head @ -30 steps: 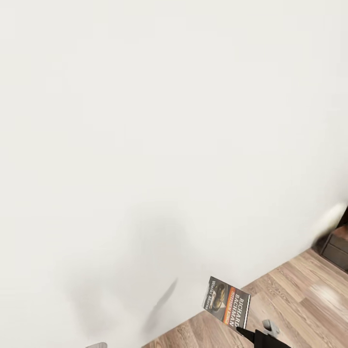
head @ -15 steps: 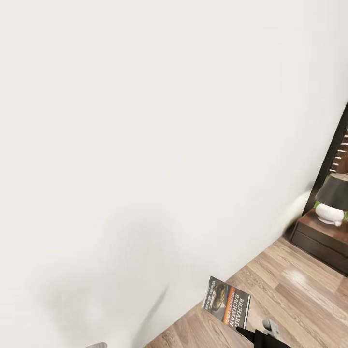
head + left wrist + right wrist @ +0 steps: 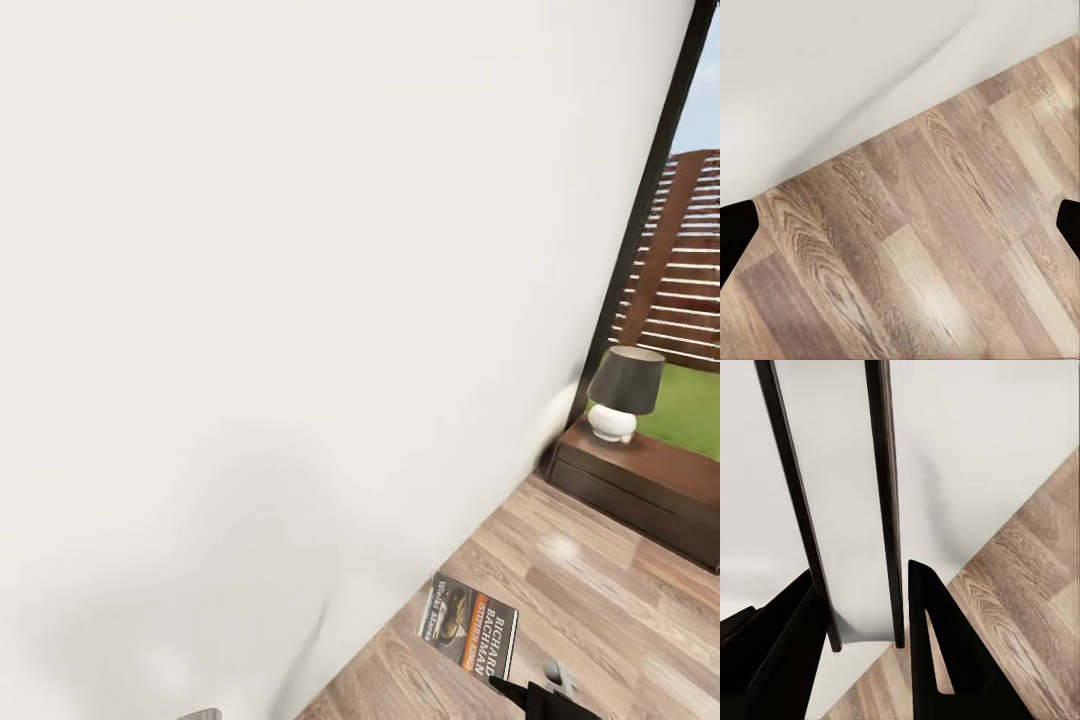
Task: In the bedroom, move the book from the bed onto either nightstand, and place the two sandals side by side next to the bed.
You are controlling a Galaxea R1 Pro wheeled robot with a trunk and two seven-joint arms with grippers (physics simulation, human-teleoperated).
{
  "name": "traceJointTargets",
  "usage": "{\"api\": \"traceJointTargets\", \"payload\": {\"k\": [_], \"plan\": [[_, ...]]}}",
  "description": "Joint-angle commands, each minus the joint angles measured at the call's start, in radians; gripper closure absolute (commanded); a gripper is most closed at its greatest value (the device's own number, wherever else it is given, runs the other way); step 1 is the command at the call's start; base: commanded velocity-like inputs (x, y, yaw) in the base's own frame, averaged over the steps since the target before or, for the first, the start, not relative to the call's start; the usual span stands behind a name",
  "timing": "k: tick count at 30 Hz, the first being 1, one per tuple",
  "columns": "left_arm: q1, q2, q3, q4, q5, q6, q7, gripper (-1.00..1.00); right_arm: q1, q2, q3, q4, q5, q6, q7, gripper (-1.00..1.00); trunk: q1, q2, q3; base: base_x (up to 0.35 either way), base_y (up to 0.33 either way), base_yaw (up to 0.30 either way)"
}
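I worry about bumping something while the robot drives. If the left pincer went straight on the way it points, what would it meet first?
Most likely the grey-brown wood-plank floor: the left wrist view looks along the left pincer onto bare planks, with the white wall just beyond. How far off is unclear.

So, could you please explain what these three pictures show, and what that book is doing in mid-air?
This is a simulated two-armed wheeled robot. The large picture comes from its head camera, facing a white wall and a wood-plank floor. The book is not floating: the right gripper holds it by its lower edge. The right wrist camera looks along that gripper's black fingers, shut on the book seen edge-on. The left wrist camera sees floor between the tips of the left gripper, open and empty. Far right, a lamp stands on a dark brown cabinet beside a window.
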Motion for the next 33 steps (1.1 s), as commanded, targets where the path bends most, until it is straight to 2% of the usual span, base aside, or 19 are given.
{"api": "traceJointTargets", "payload": {"k": [1, 12, 27, 33], "plan": [[-0.001, 0.0, 0.005, 0.001, 0.002, 0.0, -0.007, -1.0, -0.001, 0.0, -0.011, 0.0, -0.001, 0.011, 0.003, 1.0, 0.0, -0.001, -0.001, 0.001, 0.0, -0.3], [-0.001, 0.0, 0.005, 0.001, 0.002, 0.0, -0.007, -1.0, -0.001, 0.0, -0.011, 0.0, -0.001, 0.011, 0.002, 1.0, 0.0, -0.001, -0.001, 0.187, 0.0, -0.3], [-0.001, 0.0, 0.005, 0.001, 0.002, 0.0, -0.007, -1.0, -0.001, 0.0, -0.011, 0.0, -0.001, 0.011, 0.003, 1.0, 0.0, -0.001, -0.001, 0.013, 0.0, -0.3], [-0.001, 0.0, 0.005, 0.001, 0.002, 0.0, -0.007, -1.0, -0.001, 0.0, -0.011, 0.0, -0.001, 0.011, 0.003, 1.0, 0.0, -0.001, -0.001, 0.233, 0.0, -0.3]]}}
